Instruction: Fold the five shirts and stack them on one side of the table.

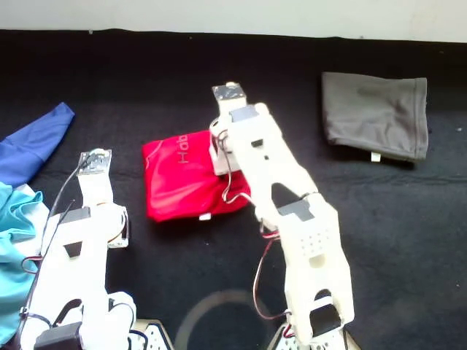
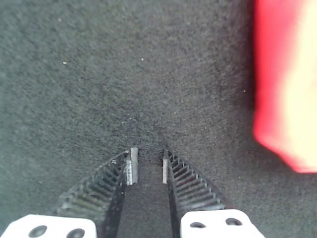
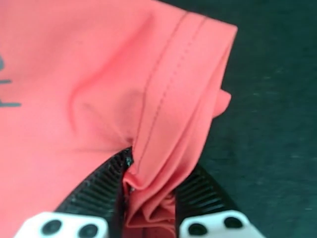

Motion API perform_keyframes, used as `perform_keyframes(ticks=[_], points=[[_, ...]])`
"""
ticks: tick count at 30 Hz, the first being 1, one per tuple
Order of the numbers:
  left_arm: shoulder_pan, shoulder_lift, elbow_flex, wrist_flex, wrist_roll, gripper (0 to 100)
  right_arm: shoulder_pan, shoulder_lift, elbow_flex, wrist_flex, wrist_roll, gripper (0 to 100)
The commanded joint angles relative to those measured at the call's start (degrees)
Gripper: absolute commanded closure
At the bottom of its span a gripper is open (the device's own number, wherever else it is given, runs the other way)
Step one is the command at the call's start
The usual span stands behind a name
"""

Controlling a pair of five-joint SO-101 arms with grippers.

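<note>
A folded red shirt (image 1: 179, 182) lies at the table's middle. My right gripper (image 3: 151, 186) is shut on the red shirt's (image 3: 99, 84) hemmed edge, cloth bunched between the fingers; in the high view that gripper (image 1: 219, 157) sits at the shirt's right edge. A folded grey shirt (image 1: 376, 115) lies at the back right. A blue shirt (image 1: 33, 142) and a teal shirt (image 1: 14, 240) lie loose at the left edge. My left gripper (image 2: 147, 166) rests on bare black cloth just left of the red shirt (image 2: 287, 84), its fingers slightly apart and holding nothing.
The black table cover (image 1: 394, 240) has open room at the front right and along the back. A white wall strip (image 1: 292, 14) borders the far edge. The two arm bases (image 1: 306, 328) stand at the near edge.
</note>
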Motion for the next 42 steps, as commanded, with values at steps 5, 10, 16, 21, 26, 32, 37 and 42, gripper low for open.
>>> perform_keyframes(ticks=[5, 10, 16, 21, 26, 32, 37, 42], points=[[0.4, 0.2, 0.0, -1.4, -0.4, 89, 19.6, -4.8, -24.6, 10.6, 11.2, 99.2], [0.4, 0.2, 0.0, -1.4, -0.4, 89, 28.1, -2.6, -36.9, 11.6, 18.6, 99.2], [0.4, 0.2, 0.0, -1.4, -0.4, 89, 33.4, 0.6, -43.3, 6.3, 25.8, 99.2], [0.4, 0.2, 0.0, -1.4, -0.4, 89, 37.8, 0.9, -43.2, 0.5, 31.8, 99.2], [0.4, 0.2, 0.1, -1.4, -0.4, 89, 41.0, 2.0, -37.7, -5.0, 39.0, 99.2], [0.4, 0.1, 0.2, -1.4, -0.4, 89, 44.4, 8.4, -34.0, -12.9, 43.6, 99.2], [0.4, 0.1, 0.2, -1.4, -0.4, 89, 45.8, 13.7, -36.7, -20.3, 43.6, 99.2], [0.4, 0.1, 0.2, -1.4, -0.4, 89, 45.6, 17.3, -38.9, -23.8, 43.7, 99.2]])
